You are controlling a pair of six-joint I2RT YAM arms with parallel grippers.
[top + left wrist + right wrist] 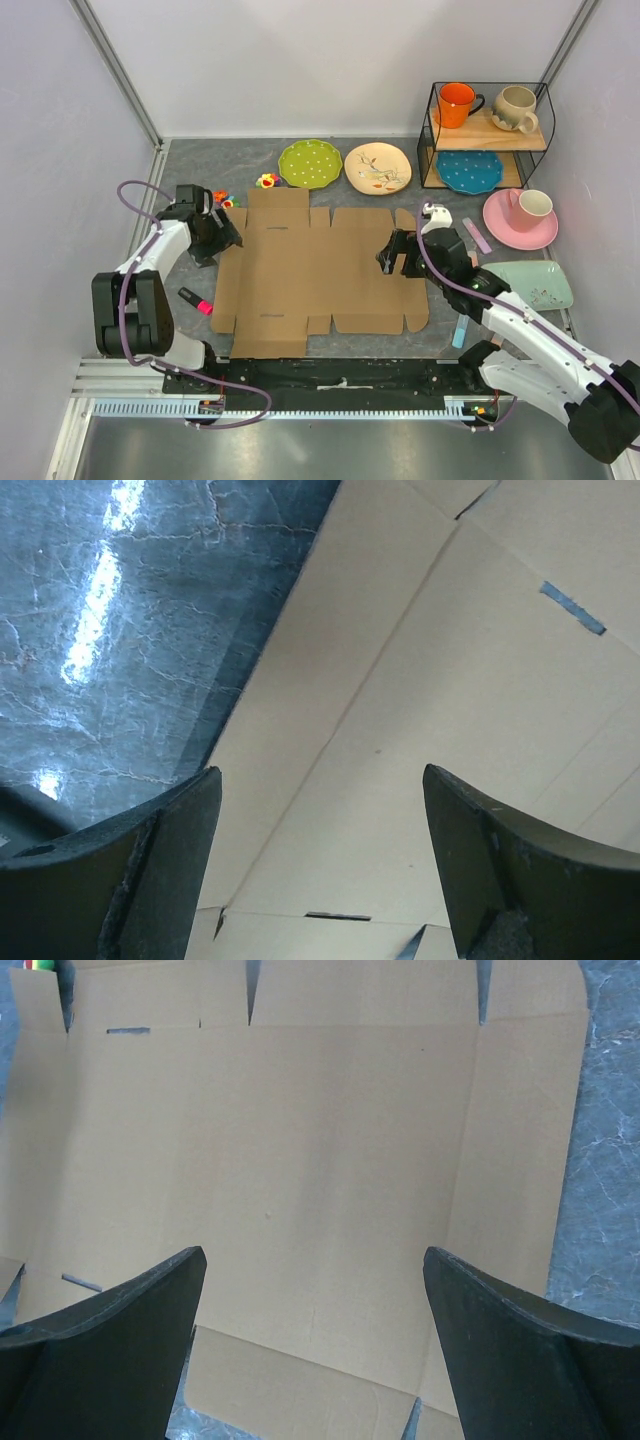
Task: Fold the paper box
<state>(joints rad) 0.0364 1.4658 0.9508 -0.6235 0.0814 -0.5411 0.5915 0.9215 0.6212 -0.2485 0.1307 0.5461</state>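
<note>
Top view: paper box lies flat, unfolded, between left gripper and right gripper.
Left wrist: jaws wide, empty; the box's edge flap is directly below.
Right wrist: jaws wide, empty; I judge the cardboard light and stiff, best gripped at a flap edge.

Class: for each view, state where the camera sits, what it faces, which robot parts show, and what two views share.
Top external: above, behind the arms, facing down on table and paper box; both arms, left tool, right tool.
Left wrist: on left arm, facing the box's edge; own fingers.
Right wrist: on right arm, facing box panels; own fingers.
Shared: the box.
</note>
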